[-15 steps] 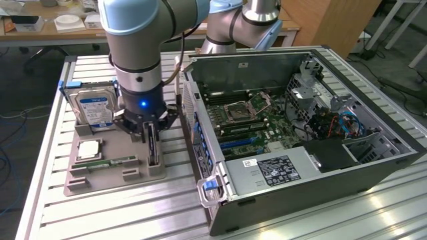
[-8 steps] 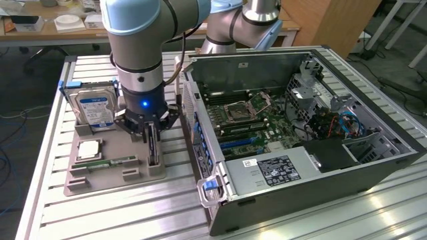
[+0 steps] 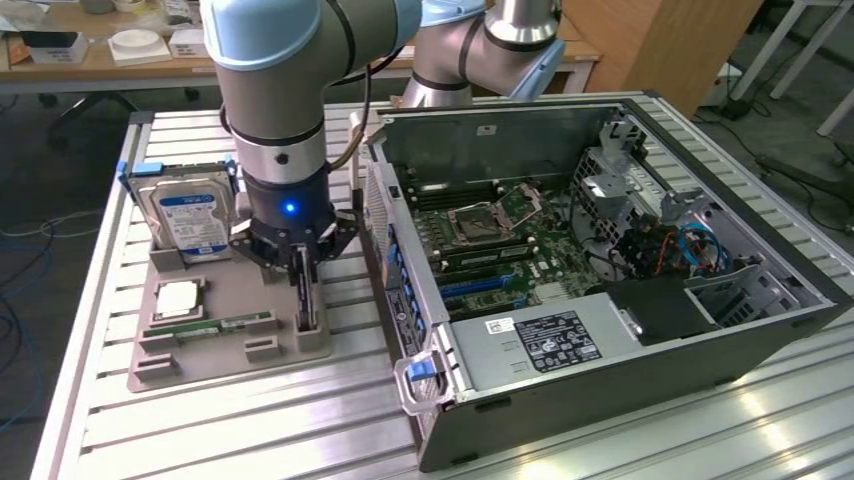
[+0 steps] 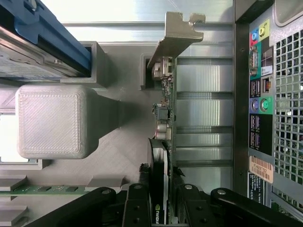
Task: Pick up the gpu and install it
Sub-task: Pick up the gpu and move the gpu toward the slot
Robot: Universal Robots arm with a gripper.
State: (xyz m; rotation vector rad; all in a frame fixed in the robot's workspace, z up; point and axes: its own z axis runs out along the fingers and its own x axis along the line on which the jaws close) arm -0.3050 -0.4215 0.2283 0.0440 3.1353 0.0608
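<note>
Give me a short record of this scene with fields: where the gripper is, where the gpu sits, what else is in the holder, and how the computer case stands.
gripper: directly over the gpu, at its upper edge
gpu: standing on edge in a slot of the grey holder, not yet in the case
holder also carries: hard drive upright, memory stick standing on edge, square silver chip
computer case: side open, motherboard exposed, on the exterior view's right of the holder
surface: slatted metal table
</note>
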